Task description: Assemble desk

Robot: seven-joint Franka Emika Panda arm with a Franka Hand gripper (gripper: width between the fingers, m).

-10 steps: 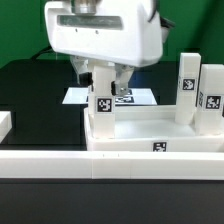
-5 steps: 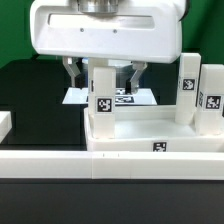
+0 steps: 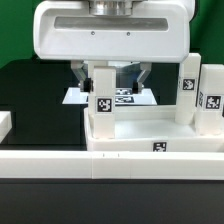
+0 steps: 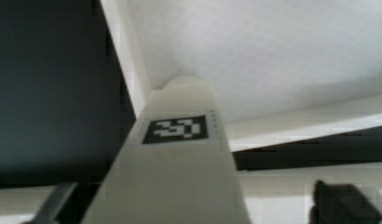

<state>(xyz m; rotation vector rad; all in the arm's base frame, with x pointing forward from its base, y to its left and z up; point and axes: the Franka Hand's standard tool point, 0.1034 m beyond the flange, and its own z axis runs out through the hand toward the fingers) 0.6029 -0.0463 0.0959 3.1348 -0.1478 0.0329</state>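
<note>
The desk top (image 3: 125, 145), a white rimmed tray with square tags, lies in the middle of the exterior view. A white tagged leg (image 3: 102, 95) stands upright on its left part. My gripper (image 3: 112, 85) hangs over that leg, open, with one finger (image 3: 86, 80) on each side of it. In the wrist view the leg (image 4: 170, 170) rises between the dark fingertips (image 4: 341, 200), and a gap shows on at least one side. Two more legs (image 3: 187, 90) (image 3: 209, 100) stand upright at the tray's right end.
A long low white rail (image 3: 50, 162) runs along the front, with a gap between it and the tray. The marker board (image 3: 74, 97) lies flat on the black table behind the tray. A small white block (image 3: 4, 124) sits at the exterior view's left edge.
The hand has turned square to the camera and shifted slightly over the left leg. Its fingers now straddle the leg and have drawn slightly closer to it.
</note>
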